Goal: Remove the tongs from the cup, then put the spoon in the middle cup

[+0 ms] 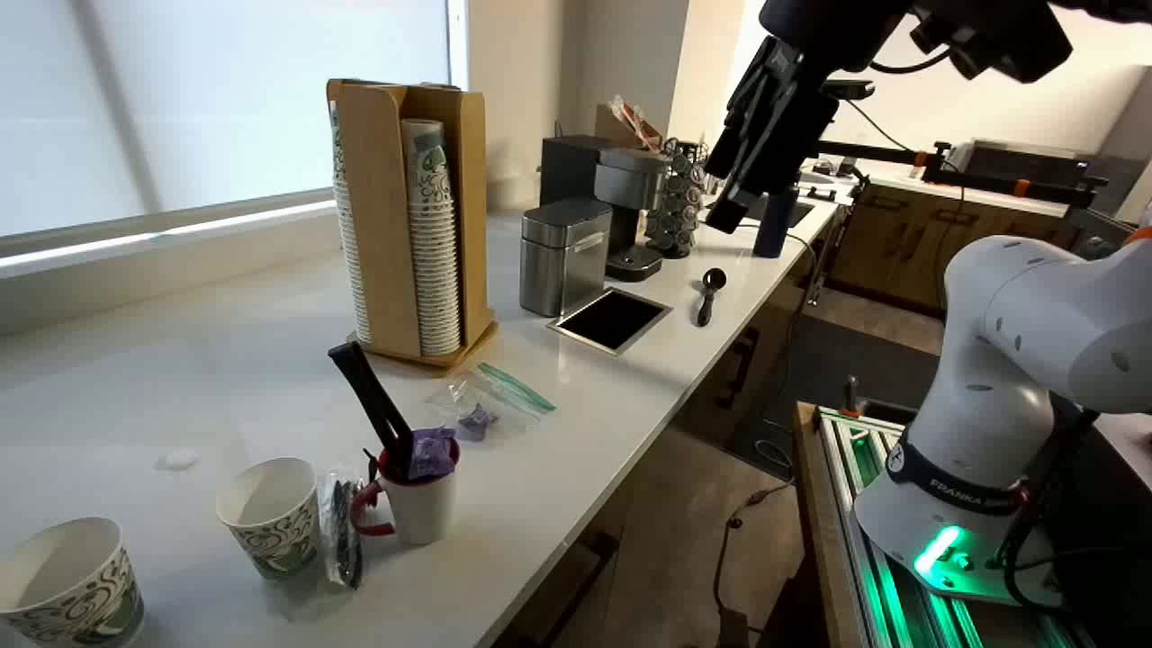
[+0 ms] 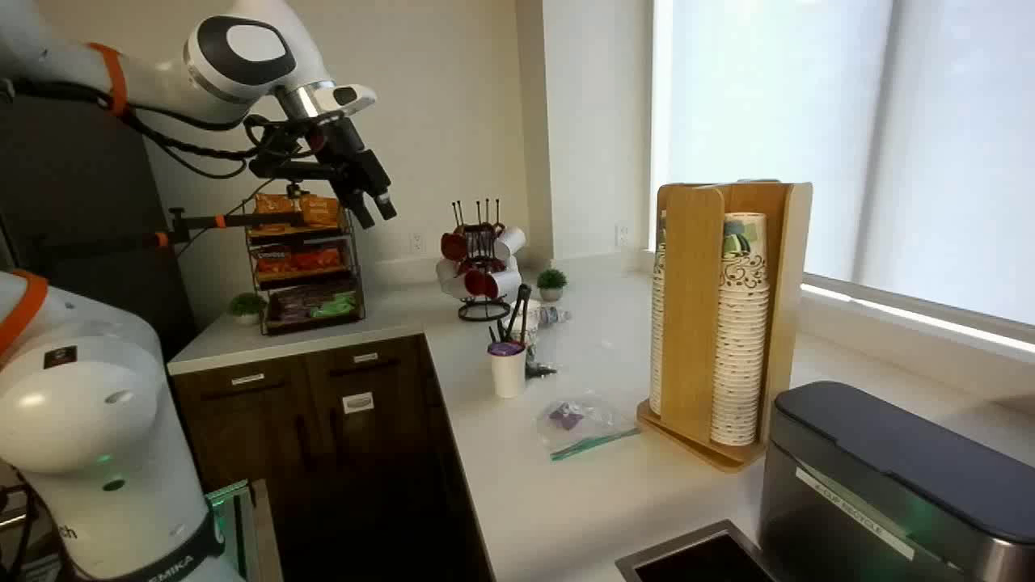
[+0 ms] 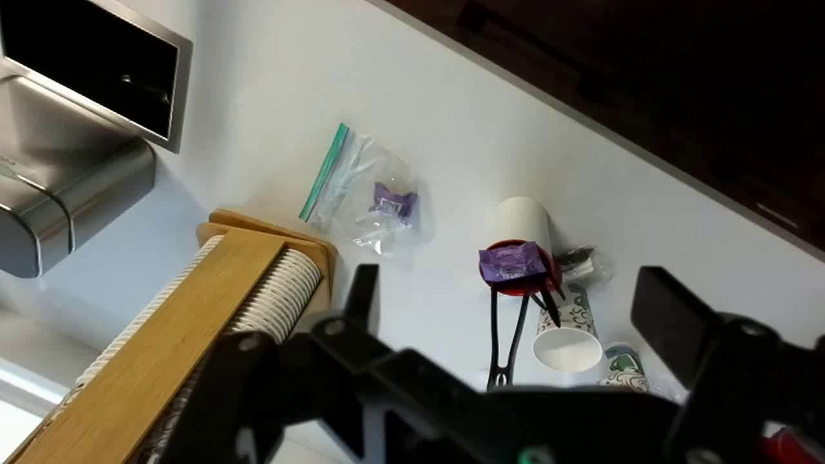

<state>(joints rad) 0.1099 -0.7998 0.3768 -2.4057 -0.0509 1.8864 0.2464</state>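
The long black tongs (image 1: 371, 396) lean out of the white cup (image 1: 423, 508), their joined end up. The tongs also show in the wrist view (image 3: 500, 368). This cup has a red inside and handle, with a purple wrapped packet (image 1: 432, 453) and other slim dark handles in it. The patterned middle cup (image 1: 281, 540) stands upright beside it; it also shows in the wrist view (image 3: 568, 350). No pale-handled spoon can be made out. My gripper (image 1: 725, 193) is open and empty, high above the counter and apart from the cups; its spread fingers show in the wrist view (image 3: 515, 306).
A larger patterned cup (image 1: 76, 585) stands near the middle cup. A plastic-wrapped dark packet (image 1: 342, 531) lies by the red handle. A clear bag (image 1: 490, 405), wooden cup dispenser (image 1: 382, 216), steel bin (image 1: 565, 256), counter opening (image 1: 612, 319) and black scoop (image 1: 709, 292) line the counter.
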